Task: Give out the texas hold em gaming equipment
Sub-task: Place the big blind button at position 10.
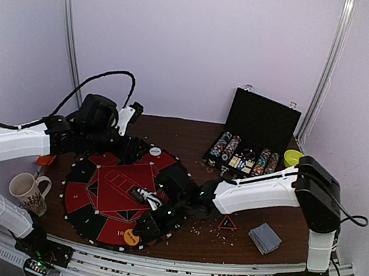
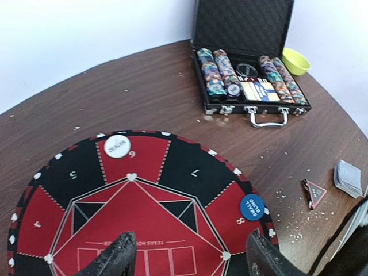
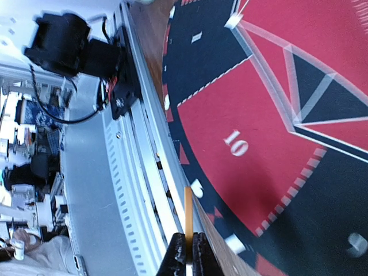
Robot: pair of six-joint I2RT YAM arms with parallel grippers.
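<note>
A: How much room is there along the left edge?
B: A mug (image 1: 28, 191) stands on the surface (image 1: 192, 131) near that edge, beside the round red-and-black mat (image 1: 107, 183). The left fingers (image 2: 121, 256) hang over the mat, spread apart with nothing between them.
A: And the game pieces?
B: A white dealer disc (image 2: 117, 146) lies flat on the mat's far rim by the 6. The right fingers (image 3: 179, 253) are clamped on an orange disc (image 3: 188, 210), thin and edge-on from the wrist. It is over the mat's near rim beside the 10, close to the metal rail (image 1: 187, 271) at the surface's near edge. A blue small-blind disc (image 2: 252, 207) sits on the rim by the 8.
A: What's further right?
B: The right arm (image 1: 259, 192) crosses the open wood there. Around it lie a red triangular marker (image 1: 227, 223) and a grey-blue card stack (image 1: 264, 238) towards the right edge. At the back is the open black case (image 1: 265, 118) with rows of striped chips (image 1: 243, 156), a yellow bowl (image 1: 293, 158) just beside it.
</note>
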